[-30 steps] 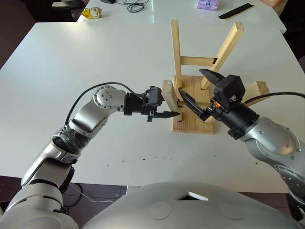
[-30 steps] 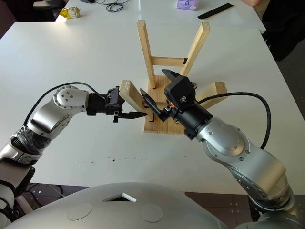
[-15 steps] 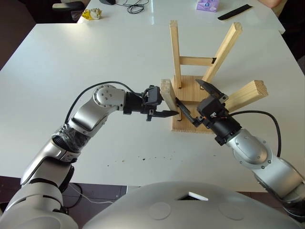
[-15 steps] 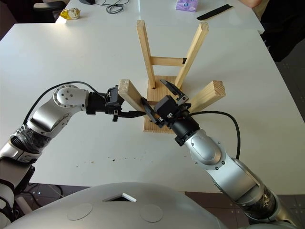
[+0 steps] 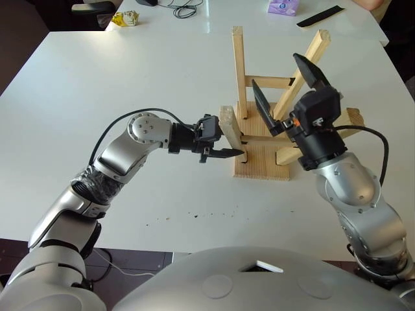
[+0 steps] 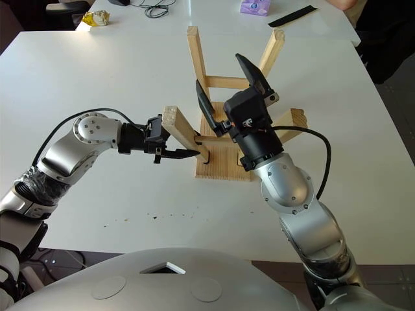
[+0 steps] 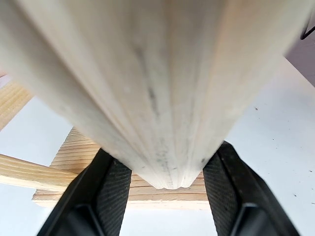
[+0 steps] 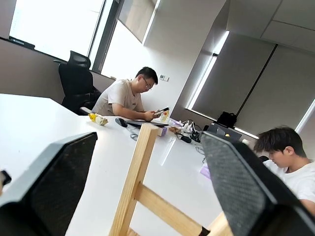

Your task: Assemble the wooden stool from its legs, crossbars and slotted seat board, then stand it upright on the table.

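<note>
While the left gripper [image 5: 232, 150] holds a stool leg [image 5: 228, 126] in its jaws
The right gripper [image 5: 275, 69] has its jaws wide open

Seat board [image 5: 259, 170]: pale wood, lying flat on the table, with the legs rising from its top face.
Far-left leg [image 5: 238, 65]: square pale stick, close to upright, its base on the board's far part.
Far-right leg [image 5: 317, 44]: leans out to the right, its base on the board.
Top crossbar [image 5: 280, 82]: level, joining the two far legs partway up.
Near-left leg [image 5: 228, 126]: tilted toward me, its base at the board's left side. My left claw [image 5: 235, 151] clamps it, one finger on each side.
Low crossbar [image 5: 258, 138]: level, just above the board, running right from the near-left leg. My right arm hides its far end.
Near-right leg [image 5: 353, 116]: leans far out to the right. My right arm hides its middle.
</note>
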`<state>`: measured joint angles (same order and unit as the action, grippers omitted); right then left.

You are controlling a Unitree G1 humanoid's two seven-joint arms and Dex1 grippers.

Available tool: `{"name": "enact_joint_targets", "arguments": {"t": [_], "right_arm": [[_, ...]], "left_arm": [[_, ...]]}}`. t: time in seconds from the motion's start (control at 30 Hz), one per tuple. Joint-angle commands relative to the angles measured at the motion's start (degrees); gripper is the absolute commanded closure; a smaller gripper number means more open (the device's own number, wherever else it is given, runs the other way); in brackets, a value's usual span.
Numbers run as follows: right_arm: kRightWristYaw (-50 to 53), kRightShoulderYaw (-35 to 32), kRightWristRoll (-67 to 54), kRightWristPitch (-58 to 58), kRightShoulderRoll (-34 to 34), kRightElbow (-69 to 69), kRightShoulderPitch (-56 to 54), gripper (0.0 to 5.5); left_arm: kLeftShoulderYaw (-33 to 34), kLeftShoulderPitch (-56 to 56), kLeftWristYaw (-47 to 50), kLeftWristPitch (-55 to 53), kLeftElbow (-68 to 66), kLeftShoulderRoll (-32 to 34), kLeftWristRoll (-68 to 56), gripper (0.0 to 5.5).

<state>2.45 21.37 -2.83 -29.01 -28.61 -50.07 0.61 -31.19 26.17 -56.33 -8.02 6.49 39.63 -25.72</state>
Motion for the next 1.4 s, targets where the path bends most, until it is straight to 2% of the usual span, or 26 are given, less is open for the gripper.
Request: {"name": "enact_joint_targets", "arguments": {"t": [0.03,0.23,0.53,0.67,0.83,0.93,1.07,1.2,1.33,1.4], "right_arm": [[-2.5,6.9,7.9,5.2,-4.2,14.0,11.0,1.66],[-3.4,4.2,8.5,9.2,-0.3,15.1,11.2,1.66],[-2.8,-4.1,4.8,10.6,8.4,2.5,2.3,1.66],[-4.6,-2.0,6.5,10.7,8.1,6.1,5.4,1.66],[-8.5,5.1,13.3,8.9,2.8,18.5,12.2,1.66],[-8.8,4.2,12.5,9.7,4.4,17.7,12.8,1.66],[-7.5,-2.4,5.0,12.7,10.4,8.6,9.2,1.66],[-7.1,-11.1,-10.7,8.2,16.1,-2.3,3.8,1.66],[-4.8,-22.2,-33.0,3.5,15.1,-8.2,2.2,1.66],[-4.2,-26.7,-39.8,3.1,13.2,-8.0,2.7,1.66]], "left_arm": [[-6.2,-3.7,-0.4,-6.1,-6.4,3.8,14.2,3.43],[-6.4,-3.3,-0.5,-5.9,-6.7,3.8,14.4,3.43],[-6.4,-3.5,-0.4,-5.8,-6.8,3.8,14.4,3.43],[-6.5,-3.2,-0.5,-5.8,-7.0,3.6,14.5,3.43],[-6.7,-3.1,-0.7,-5.8,-6.9,3.5,14.5,3.43],[-6.8,-3.0,-0.9,-5.6,-7.2,3.6,14.6,3.43],[-6.6,-3.2,-0.7,-5.6,-7.3,3.7,14.6,3.43],[-5.6,-4.1,0.2,-6.0,-7.1,4.1,14.1,3.43],[-1.6,-6.2,3.1,-7.8,-5.2,4.8,10.9,3.43],[1.3,-7.3,4.7,-9.5,-3.1,4.7,8.2,3.43]]}}
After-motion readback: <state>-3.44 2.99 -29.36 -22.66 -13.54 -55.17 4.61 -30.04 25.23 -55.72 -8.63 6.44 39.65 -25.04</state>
